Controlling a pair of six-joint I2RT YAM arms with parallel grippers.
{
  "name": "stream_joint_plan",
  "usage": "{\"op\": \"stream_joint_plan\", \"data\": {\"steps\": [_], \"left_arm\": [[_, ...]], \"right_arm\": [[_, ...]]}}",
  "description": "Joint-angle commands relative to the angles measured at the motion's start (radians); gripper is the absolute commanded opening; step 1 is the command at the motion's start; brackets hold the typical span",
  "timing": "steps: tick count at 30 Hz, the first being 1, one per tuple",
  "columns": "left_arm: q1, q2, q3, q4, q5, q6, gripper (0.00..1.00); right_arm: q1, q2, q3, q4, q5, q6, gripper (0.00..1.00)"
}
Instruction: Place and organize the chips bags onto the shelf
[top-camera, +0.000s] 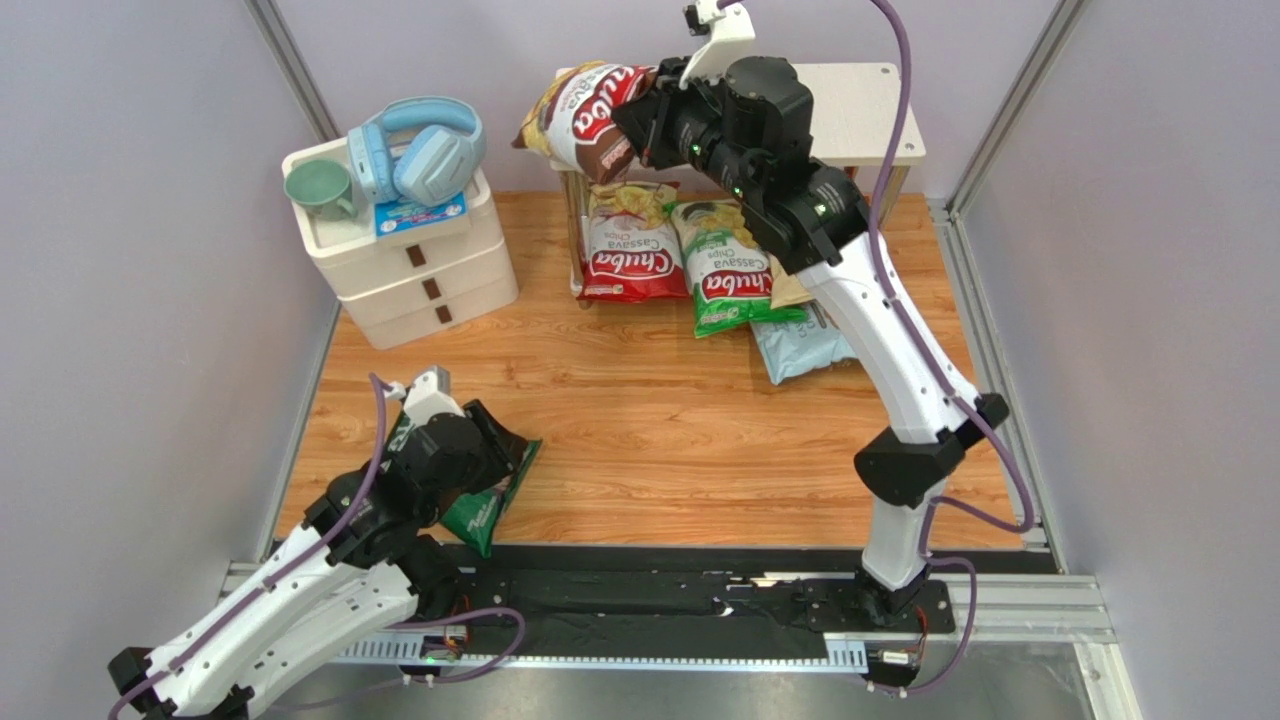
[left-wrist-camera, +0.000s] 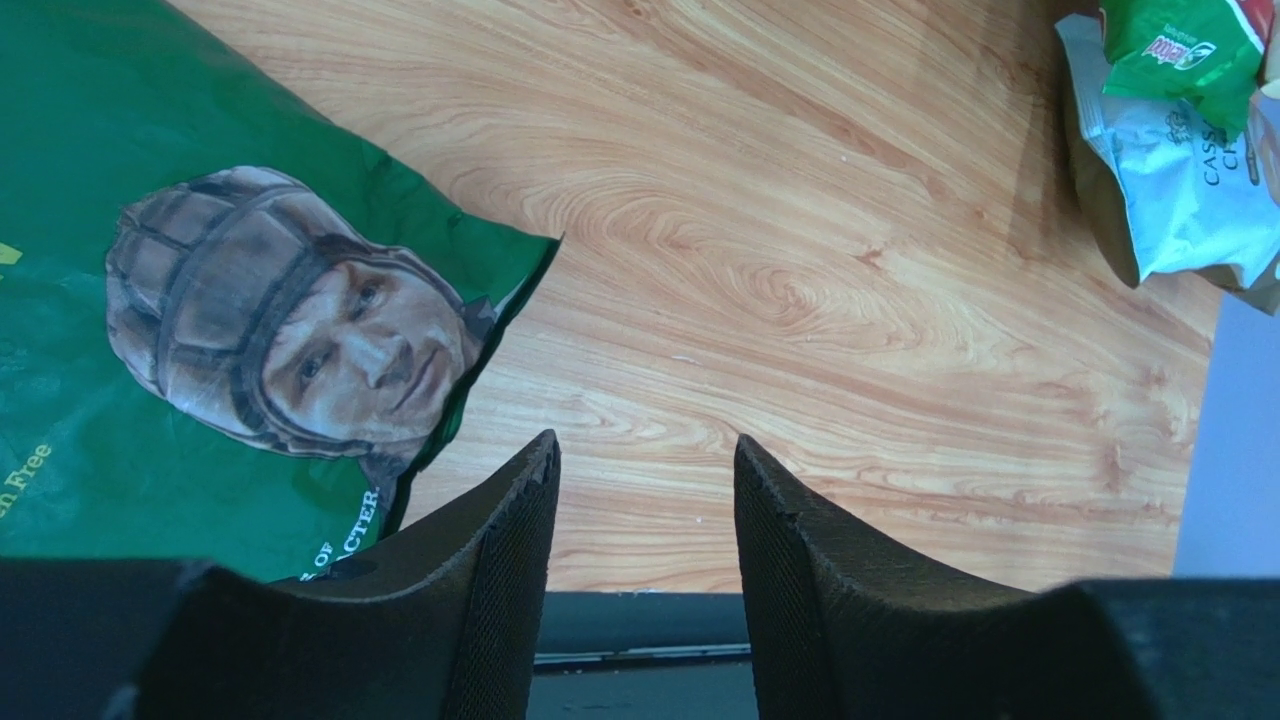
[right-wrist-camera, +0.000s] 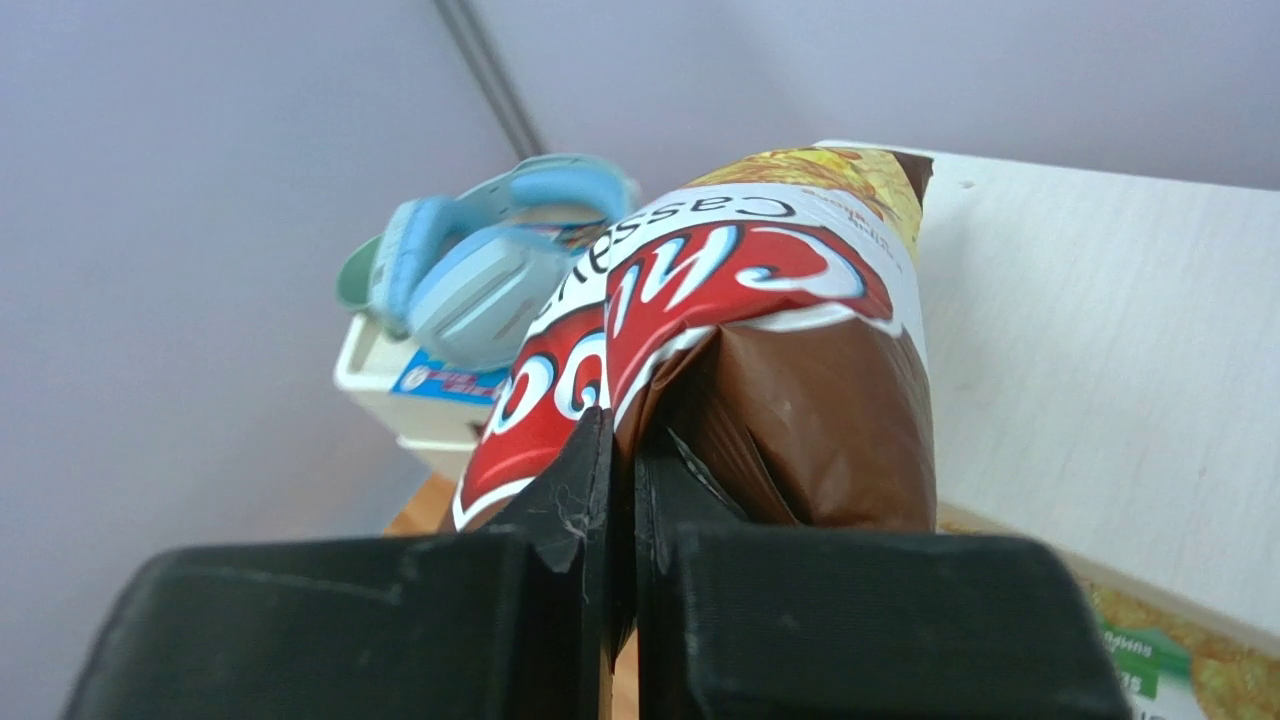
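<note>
The white box with 3 drawers (top-camera: 421, 278) has blue headphones (top-camera: 421, 150) and a green cup (top-camera: 319, 188) in its top tray. The shelf (top-camera: 872, 105) stands at the back, with a white top board. The right gripper (right-wrist-camera: 622, 428) is pinched tight on the brown bag (top-camera: 579, 117) and holds it up over the shelf's left end. The red bag (top-camera: 631, 248) and green bag (top-camera: 726, 270) sit side by side at the shelf's front. The light blue bag (top-camera: 804, 348) lies on the table just beside them. Only the left wrist view shows the man's face on the dark green bag (left-wrist-camera: 226, 300). The left gripper (left-wrist-camera: 643, 450) hangs beside it, its 2 fingers apart, holding nothing. The table (top-camera: 646, 435) is wood and the walls (top-camera: 150, 300) are pale purple.
</note>
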Motion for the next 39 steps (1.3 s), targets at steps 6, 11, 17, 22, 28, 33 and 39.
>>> {"op": "stream_joint_plan", "data": {"steps": [6,11,17,22,28,33,39], "left_arm": [[0.003,-0.007,-0.02,0.005,0.035,-0.007,0.51],[0.003,-0.026,-0.034,-0.011,0.029,-0.015,0.5],[0.001,-0.04,-0.051,-0.02,0.021,-0.01,0.5],[0.003,-0.027,-0.057,-0.011,0.021,-0.01,0.5],[0.001,0.011,-0.031,-0.015,0.029,0.013,0.5],[0.003,-0.004,-0.029,-0.034,0.019,0.007,0.5],[0.003,-0.007,-0.02,-0.06,0.015,0.016,0.47]], "right_arm": [[-0.075,0.155,-0.061,0.413,0.031,0.071,0.0],[-0.048,0.062,-0.307,0.68,0.269,0.117,0.0],[-0.003,0.015,-0.447,0.771,0.5,0.089,0.0],[0.071,-0.005,-0.539,0.932,0.79,0.022,0.0],[0.104,0.107,-0.401,0.888,0.778,0.011,0.0],[0.101,0.172,-0.324,0.813,0.749,0.066,0.0],[0.1,0.221,-0.321,0.802,0.755,0.165,0.0]]}}
